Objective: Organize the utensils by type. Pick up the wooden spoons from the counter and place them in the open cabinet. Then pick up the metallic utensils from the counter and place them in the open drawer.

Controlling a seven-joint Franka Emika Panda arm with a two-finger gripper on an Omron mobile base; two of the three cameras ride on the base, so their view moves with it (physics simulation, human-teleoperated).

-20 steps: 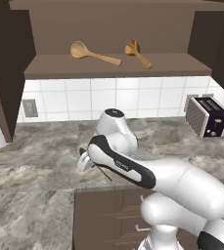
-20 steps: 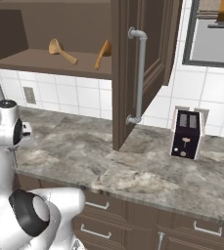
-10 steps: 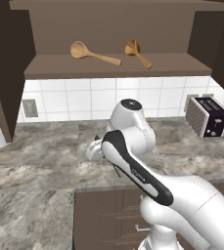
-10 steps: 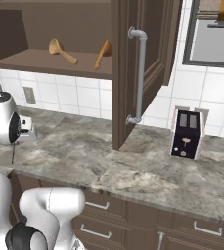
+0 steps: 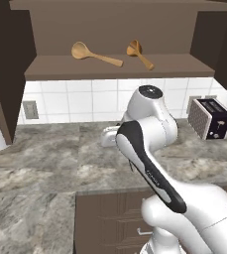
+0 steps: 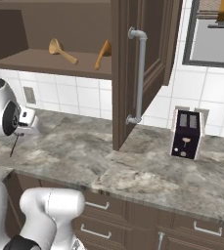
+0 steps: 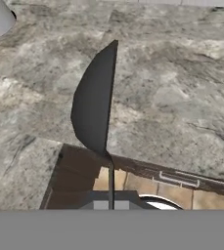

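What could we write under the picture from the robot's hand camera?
Shut jaws hold a thin dark utensil above the marbled counter, with the cabinet front just below.

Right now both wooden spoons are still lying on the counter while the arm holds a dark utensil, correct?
Not quite. The two wooden spoons already lie on the cabinet shelf, not on the counter, as the left base view shows. The gripper does hold the dark utensil.

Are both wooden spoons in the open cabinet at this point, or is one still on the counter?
Both are in: the wooden spoons lie on the shelf of the open cabinet.
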